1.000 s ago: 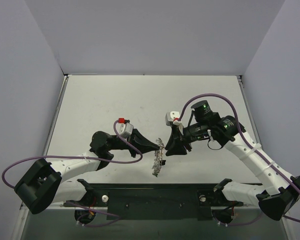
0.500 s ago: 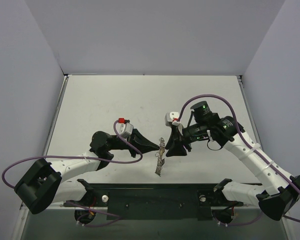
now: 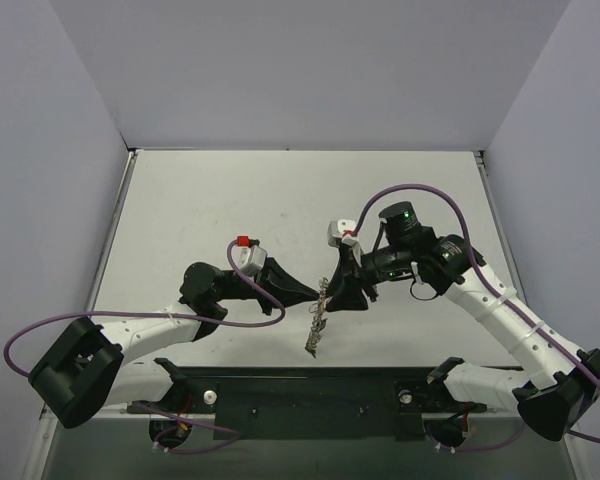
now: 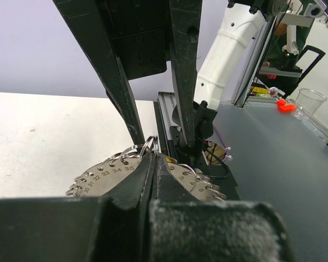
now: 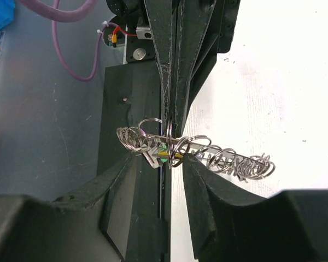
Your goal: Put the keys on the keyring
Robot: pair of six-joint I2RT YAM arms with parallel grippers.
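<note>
Keyring [image 3: 317,318] is held up off the table [image 3: 230,200], near centre, between the two arms; from the top camera it's edge-on, just a thin tilted sliver, no detail. Left wrist view shows more: keyring [image 4: 106,177] is a flat grey disc with printed numbers and small wire loops round the rim, its lower part cut off behind the fingers. In the right wrist view the keyring [image 5: 224,158] reads as a tangle of wire loops running left to right. Keys [image 5: 163,155]: only a tiny green-yellow speck among the loops, too small to say which key or how it's attached; no blue one made out. Left gripper [image 3: 314,297] is clamped tight on the ring's rim, jaws pressed together; same gripper [image 4: 154,164] blocks the disc's middle, and it comes in from the top of the right wrist view [image 5: 169,125]. Right gripper [image 3: 338,292] sits just right of the ring, jaws partway apart, one on each side of the loops [image 5: 159,158]; can't tell if either finger actually touches them. From the left wrist it shows as two dark fingers [image 4: 120,82] coming down onto the rim. Black base plate [image 3: 310,395] at near edge, purple cables [image 3: 410,190] on the arms. Blurry clear cup [image 4: 310,101] off the table, right.
</note>
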